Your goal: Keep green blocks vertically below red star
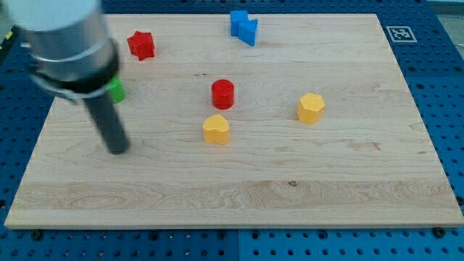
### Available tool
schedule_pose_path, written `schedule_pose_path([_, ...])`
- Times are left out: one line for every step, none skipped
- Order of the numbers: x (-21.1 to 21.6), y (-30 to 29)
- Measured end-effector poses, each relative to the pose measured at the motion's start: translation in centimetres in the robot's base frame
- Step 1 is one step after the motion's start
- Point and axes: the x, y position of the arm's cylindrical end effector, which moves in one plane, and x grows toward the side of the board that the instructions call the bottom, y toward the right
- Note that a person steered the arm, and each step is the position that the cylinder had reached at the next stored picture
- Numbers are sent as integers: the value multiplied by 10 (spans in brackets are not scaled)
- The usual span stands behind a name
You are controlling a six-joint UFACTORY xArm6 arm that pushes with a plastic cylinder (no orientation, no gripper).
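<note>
Our rod leans in from the view's top left; my tip point(118, 150) rests on the tabletop point(239, 181), below the green block point(116, 90). There is no gripper. The red star point(141, 45) sits above-right of the green block.

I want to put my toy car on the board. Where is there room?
Lots of room along the view's bottom of the board, below the yellow blocks, and at the right past the hexagon one. The top left is crowded: red star, a green block half hidden behind the arm, and my tip just below it.
</note>
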Motion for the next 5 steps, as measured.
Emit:
schedule_pose_path([-24, -75])
schedule_pose_path([-76, -96])
schedule_pose_path([-125, -87])
schedule_pose_path([-126, -87])
schedule_pose_path([-126, -74])
